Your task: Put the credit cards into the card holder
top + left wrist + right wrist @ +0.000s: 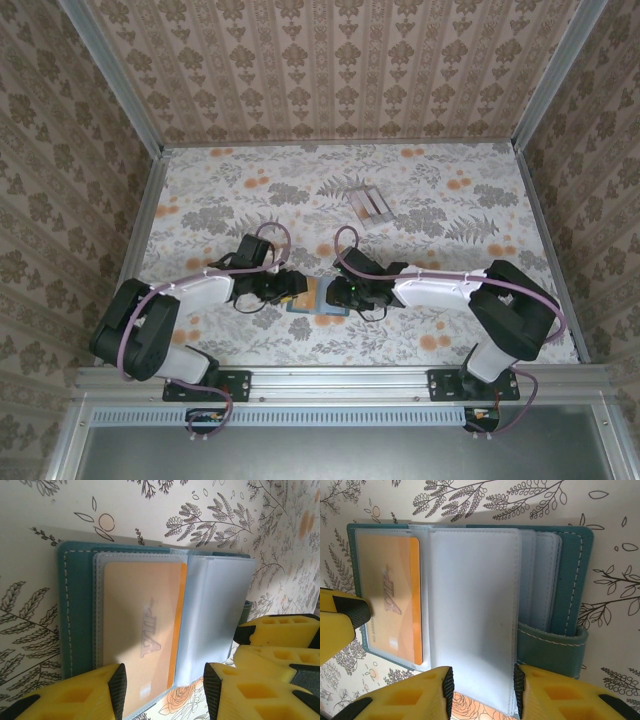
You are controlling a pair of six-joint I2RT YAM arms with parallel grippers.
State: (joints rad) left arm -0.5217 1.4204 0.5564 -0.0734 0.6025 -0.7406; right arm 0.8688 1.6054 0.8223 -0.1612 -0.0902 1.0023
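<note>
The teal card holder (322,300) lies open on the table between my two grippers. Its teal cover (77,610) faces down, and an orange-yellow credit card (140,625) marked VIP sits inside a clear sleeve. My left gripper (165,685) is open, its jaws standing over the near edge of that sleeve. My right gripper (481,685) is open too, straddling the near edge of an empty clear sleeve page (472,610) beside the orange card (387,595). Pale grey credit cards (368,203) lie farther back on the table, apart from both grippers.
The holder's strap (550,647) lies folded across its right side. The flowered tablecloth (450,180) is bare around the grey cards. Patterned walls (330,70) close in the back and sides. A metal rail (340,378) runs along the near edge.
</note>
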